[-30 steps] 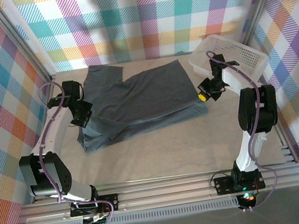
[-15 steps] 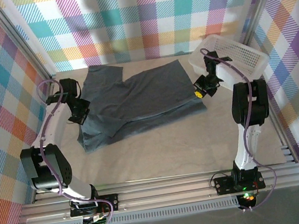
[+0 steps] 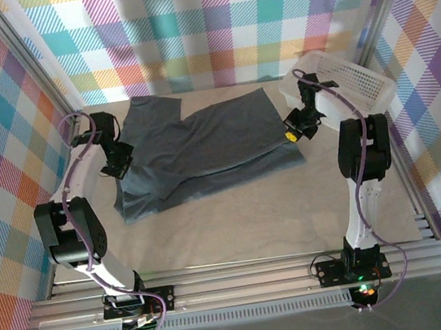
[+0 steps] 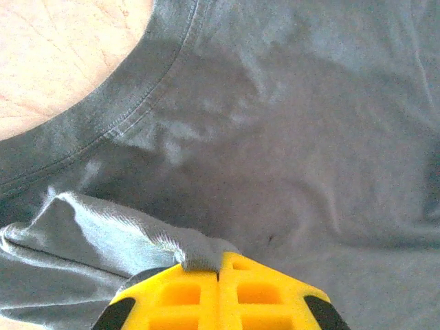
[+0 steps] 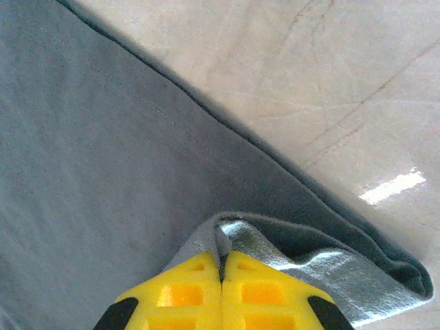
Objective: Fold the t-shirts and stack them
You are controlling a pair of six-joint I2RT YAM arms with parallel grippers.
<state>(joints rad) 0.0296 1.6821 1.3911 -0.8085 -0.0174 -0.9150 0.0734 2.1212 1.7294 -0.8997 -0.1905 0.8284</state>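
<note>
**Fig.** Top view: one t-shirt (image 3: 202, 151) is lying spread and partly doubled over on the table (image 3: 253, 218), toward 12 o'clock from centre.

- **L gripper** (image 3: 116, 162) is working at the shirt's 9 o'clock edge. In the wrist view, the L gripper (image 4: 218, 275) is pinching a small bunched ridge of cloth w/ jaws pressed together, and the collar (image 4: 103, 130) is curving past at 10 o'clock.
- **R gripper** (image 3: 291, 134) is working at the shirt's 3 o'clock corner. In the wrist view, the R gripper (image 5: 221, 268) is likewise pinching, jaws closed on a rolled bit of hem (image 5: 323, 258).
- **Basket** (image 3: 356, 80) is sitting at the table's 2 o'clock, near the R arm.

**Risks (est.):**
- Each grip is taking in very little cloth, so a tug may be pulling it free.
- The L pinch is catching a wrinkle, not a clean edge, so the fold is likely coming out skewed.
- If the grippers move at uneven speed, the shirt may be dragging or twisting.
- The R arm's elbow may be nudging the basket on a swing toward 2 o'clock.

**Count:** t-shirts 1, basket 1, grippers 2, table 1.
</note>
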